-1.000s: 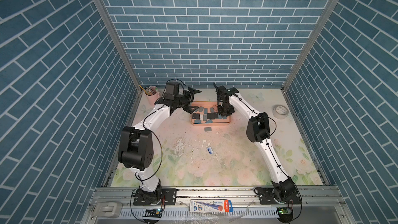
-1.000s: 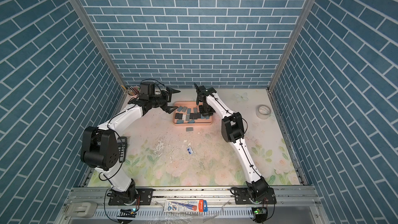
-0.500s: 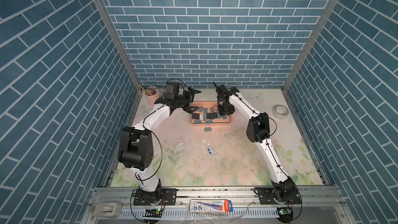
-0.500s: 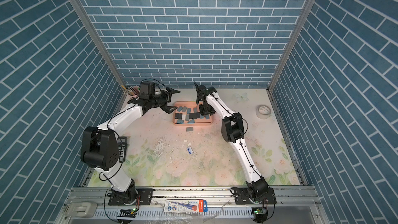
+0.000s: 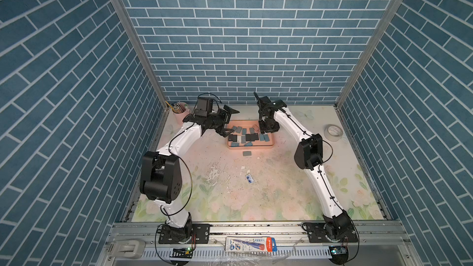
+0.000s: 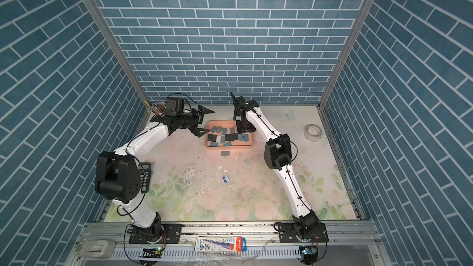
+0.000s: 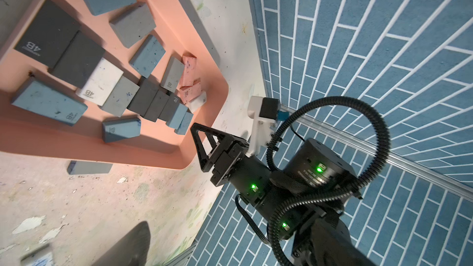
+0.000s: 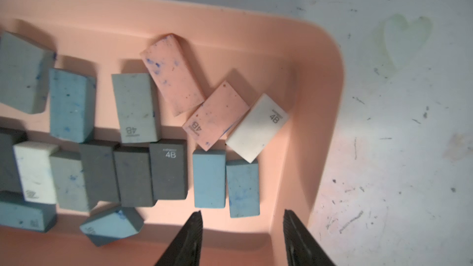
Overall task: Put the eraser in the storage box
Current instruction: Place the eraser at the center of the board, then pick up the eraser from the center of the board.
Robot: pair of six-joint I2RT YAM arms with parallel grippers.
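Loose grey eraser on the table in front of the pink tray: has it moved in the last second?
No. The grey eraser lies where it did in both top views, just off the near rim of the storage box and apart from it.

Both top views are bright and evenly lit from overhead; the arms throw only faint, soft shadows on the floral tabletop (image 5: 281, 188). Brick lines on the side walls (image 5: 64, 98) splay toward the frame edges, a wide-lens distortion. In the right wrist view the storage box (image 8: 327, 98) glows warm, the erasers (image 8: 135, 108) cast short, dark shadows, and the right gripper (image 8: 242, 212) looks soft-edged. In the left wrist view a dark shape (image 7: 128, 246) is badly blurred, perhaps a finger.
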